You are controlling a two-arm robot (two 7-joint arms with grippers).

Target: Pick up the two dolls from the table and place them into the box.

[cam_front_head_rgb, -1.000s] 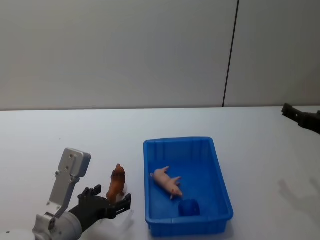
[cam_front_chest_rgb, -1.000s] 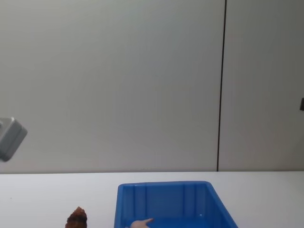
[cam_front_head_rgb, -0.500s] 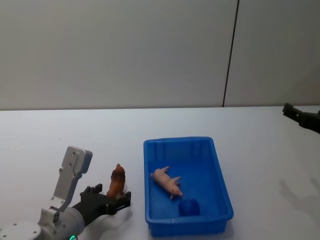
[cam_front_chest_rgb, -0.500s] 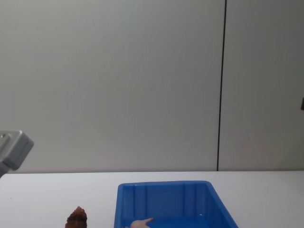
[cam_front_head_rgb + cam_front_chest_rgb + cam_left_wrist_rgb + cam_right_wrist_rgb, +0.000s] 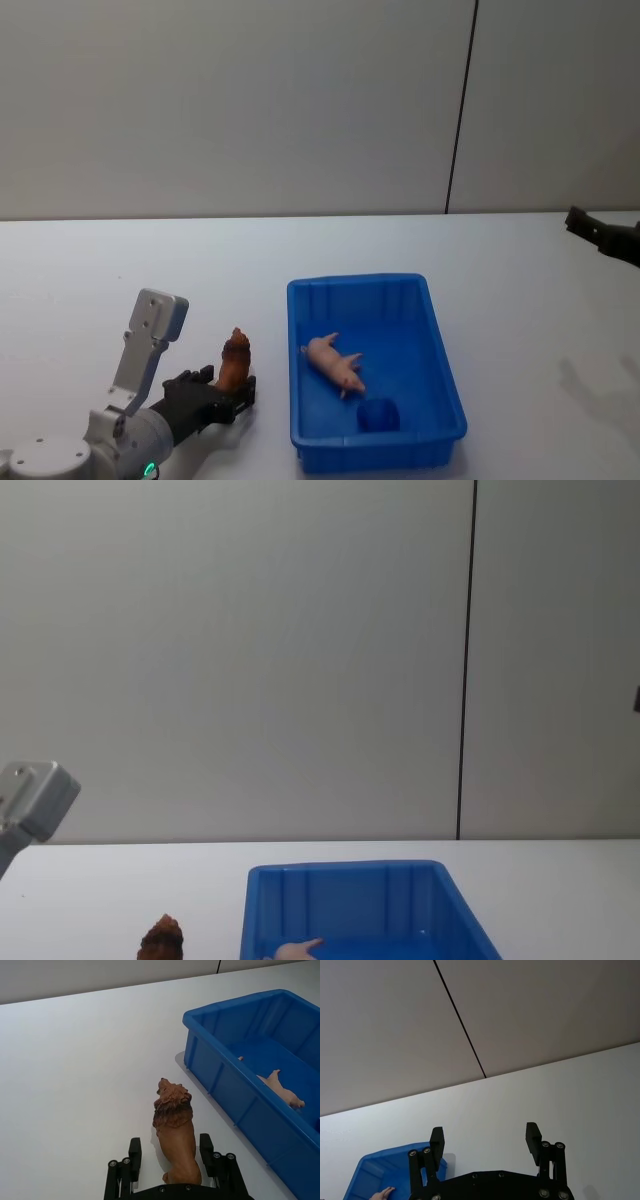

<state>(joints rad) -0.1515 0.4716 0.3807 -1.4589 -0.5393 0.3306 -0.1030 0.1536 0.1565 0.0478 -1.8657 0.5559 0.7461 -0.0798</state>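
Two dolls counted. Nearest us, the reddish-brown lumpy lion doll [image 5: 174, 1132] stands on the plain white tabletop [image 5: 120, 260], between the left gripper's [image 5: 170, 1152] spread fingers. Beyond lies the pale pink pig doll [image 5: 334, 363], inside one bright blue plastic bin [image 5: 442, 360]. The right gripper [image 5: 485, 1142] hovers, fingers spread, at far right. A grey wall [image 5: 230, 100] stands behind.

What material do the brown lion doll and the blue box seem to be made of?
The brown lion doll, standing between the left hand's open fingers, looks like moulded rubber or plastic with a matte finish: its mane shows carved ridges, not fur. The blue box looks like rigid plastic, smooth and slightly glossy, with moulded ribs on its wall.
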